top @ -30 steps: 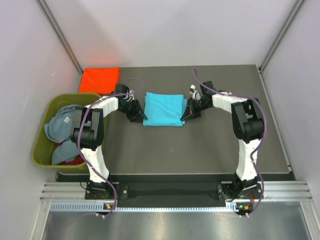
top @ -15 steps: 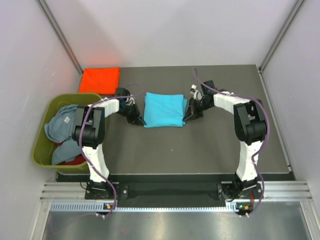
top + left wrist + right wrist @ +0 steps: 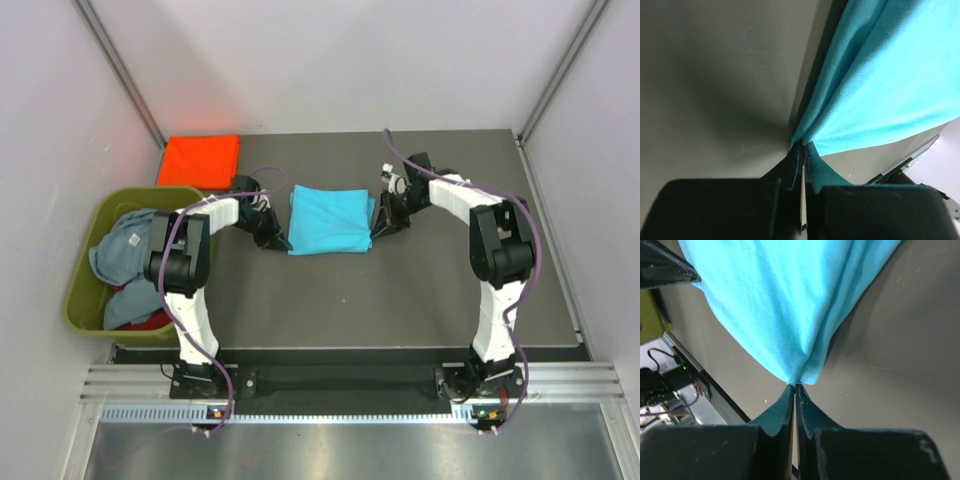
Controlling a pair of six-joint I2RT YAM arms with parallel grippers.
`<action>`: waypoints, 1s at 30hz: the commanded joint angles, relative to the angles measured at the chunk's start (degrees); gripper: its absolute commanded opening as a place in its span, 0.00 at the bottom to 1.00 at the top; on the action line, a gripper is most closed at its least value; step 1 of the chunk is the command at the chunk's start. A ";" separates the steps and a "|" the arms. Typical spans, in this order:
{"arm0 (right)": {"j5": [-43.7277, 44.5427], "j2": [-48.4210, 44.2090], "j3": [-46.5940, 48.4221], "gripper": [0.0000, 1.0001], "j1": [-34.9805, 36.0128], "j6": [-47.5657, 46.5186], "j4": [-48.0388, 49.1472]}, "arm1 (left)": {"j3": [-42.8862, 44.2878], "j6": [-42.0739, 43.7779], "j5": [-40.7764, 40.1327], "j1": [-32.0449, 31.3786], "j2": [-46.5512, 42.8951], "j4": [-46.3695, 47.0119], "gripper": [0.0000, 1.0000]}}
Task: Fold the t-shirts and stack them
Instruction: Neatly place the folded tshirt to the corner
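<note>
Since the earlier frame, the left fingers (image 3: 276,238) have been closed onto the left edge of the turquoise t-shirt (image 3: 328,220), and the right fingers (image 3: 384,221) have been drawn slightly to the far right, so the cloth is pulled a little wider between them.

From above, the turquoise t-shirt is seen folded into a rough rectangle in the middle of the dark worktop (image 3: 400,300). It is flanked by two white arms that reach in from the near edge.

In the left wrist view, the left fingers (image 3: 785,177) are pressed together, with a fold of the turquoise t-shirt (image 3: 880,85) pinched between them. The layered edge of the cloth rises away from that pinch.

In the right wrist view, the right fingers (image 3: 780,410) are also pressed together. A corner of the turquoise t-shirt (image 3: 780,300) appears to be caught at their very tips, though little of the held cloth can be made out.

An orange-red t-shirt (image 3: 200,160) lies folded flat at the far left corner of the worktop, well apart from the turquoise one.

An olive-green tub (image 3: 80,290) stands on the worktop's left side. A crumpled grey-blue t-shirt (image 3: 125,250) is heaped inside it, and a red t-shirt (image 3: 150,322) shows beneath at the near end.
</note>
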 commanded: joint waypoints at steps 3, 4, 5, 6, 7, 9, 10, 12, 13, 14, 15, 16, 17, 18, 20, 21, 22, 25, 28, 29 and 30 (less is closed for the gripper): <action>-1.37 2.42 6.36 0.00 -0.98 -6.15 -5.58 | 0.23 2.62 -2.25 0.01 0.65 -3.11 0.00; -3.03 3.04 7.15 0.01 -0.98 -6.51 -6.64 | -0.11 2.53 -1.98 0.01 0.31 -2.85 0.00; -3.31 3.57 7.68 0.02 -1.07 -6.42 -8.30 | -0.47 1.92 -1.89 0.01 -0.05 -2.50 0.00; -3.23 3.57 7.34 0.06 -1.07 -6.16 -8.67 | -0.99 1.74 -2.06 0.01 -0.66 -2.23 0.08; -2.36 3.14 6.73 0.12 -1.16 -5.64 -8.84 | -1.17 1.48 -3.02 0.01 -1.97 -2.32 0.16; -0.87 0.43 4.09 0.19 -1.25 -5.28 -8.50 | -0.91 1.30 -3.91 0.01 -3.56 -2.93 0.33; 0.19 -0.63 3.39 0.21 -1.25 -4.41 -8.15 | -0.73 1.39 -3.39 0.01 -4.87 -3.54 0.37; 1.60 -2.39 2.50 0.22 -1.59 -3.79 -7.61 | 1.10 1.65 -3.64 0.01 -5.93 -5.12 0.44; 1.61 -2.58 2.67 0.22 -1.77 -3.18 -7.35 | 1.90 1.83 -3.73 0.01 -6.46 -6.78 0.45; 1.43 -2.58 3.02 0.25 -2.21 -2.65 -5.96 | 2.77 2.26 -3.91 0.01 -6.73 -7.49 0.47; 1.26 -2.40 3.11 0.29 -2.56 -2.03 -4.81 | 4.26 2.36 -4.35 0.01 -6.99 -7.76 0.50; 0.91 -2.40 3.20 0.32 -2.82 -0.29 -3.41 | 5.06 2.36 -4.78 0.01 -7.25 -8.11 0.51; 0.21 -2.23 3.20 0.34 -3.26 0.86 0.17 | 5.85 2.53 -5.14 0.01 -7.26 -7.94 0.51; -1.80 -1.53 3.12 0.41 -3.44 2.18 2.38 | 7.42 2.53 -4.97 0.01 -6.56 -7.51 0.52; -2.87 0.40 3.72 0.53 -3.71 6.57 7.65 | 10.76 2.62 -5.49 0.01 -5.33 -7.76 0.53; -2.96 1.11 4.17 0.56 -3.71 7.72 9.16 | 11.82 2.45 -5.41 0.10 -3.93 -7.68 0.53; -2.88 1.81 4.52 0.58 -3.71 10.43 10.91 | 12.71 2.27 -5.32 0.10 -3.57 -7.68 0.53; -1.91 4.80 7.50 0.61 -3.62 15.61 15.93 | 14.12 0.95 -5.05 0.10 -3.83 -5.49 0.54; 0.81 6.99 10.57 0.66 -2.92 17.13 18.66 | 14.30 0.34 -5.05 0.10 -4.27 -4.95 0.54; 1.42 8.39 11.37 0.67 -2.83 17.39 18.67 | 14.21 0.16 -4.71 0.10 -4.27 -5.04 0.54; 2.04 9.10 12.07 0.67 -2.91 18.01 18.75 | 13.60 -0.01 -3.83 0.10 -4.44 -4.52 0.53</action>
